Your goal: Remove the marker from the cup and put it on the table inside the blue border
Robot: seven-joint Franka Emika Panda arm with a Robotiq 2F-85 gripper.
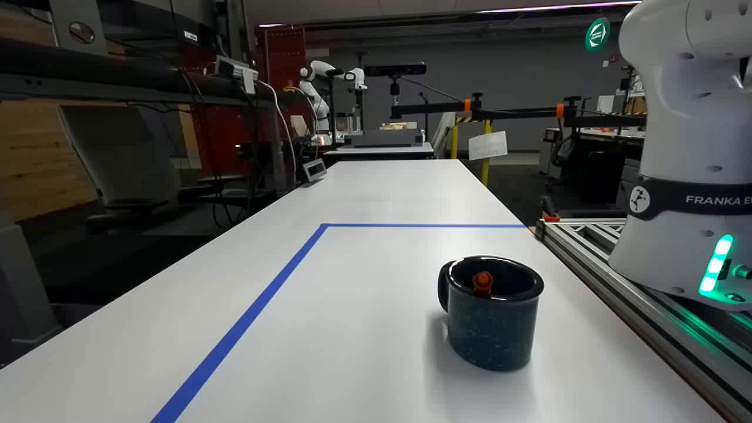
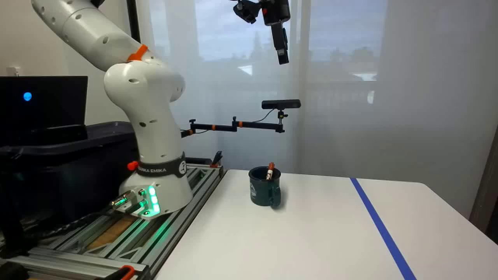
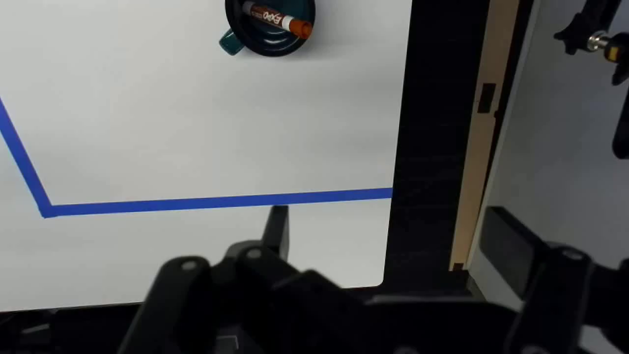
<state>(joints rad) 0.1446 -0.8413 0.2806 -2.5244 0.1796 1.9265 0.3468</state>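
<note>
Black screen (image 2: pixel 58 105): left edge of the frame in an exterior view.
Dark bin (image 2: pixel 66 175): below that screen.
White arm (image 2: pixel 148 105): left of centre, leaning toward the upper left, with green lights (image 2: pixel 154 199) at its base.
Cup (image 2: pixel 260 194): upright on the white table (image 2: pixel 311 233), near the middle of the frame; we see its handle toward the right.
Marker (image 2: pixel 270 167): in the cup, tilted, its orange cap above the rim; in the wrist view we find both at the top edge of the frame.
Claw (image 3: pixel 385 223): at the top of the frame in an exterior view, well apart from the cup; in the wrist view we see its fingers (image 3: pixel 511 250) spread wide along the bottom.
Camera (image 2: pixel 281 104): on a jointed boom (image 2: pixel 256 125), upper middle of the frame.
Blue border (image 2: pixel 383 229): a strip slanting to the lower right; in the wrist view its corner shows at the left, and we see the cup inside that corner.
Curtain (image 2: pixel 428 97): pale, at the upper right.
</note>
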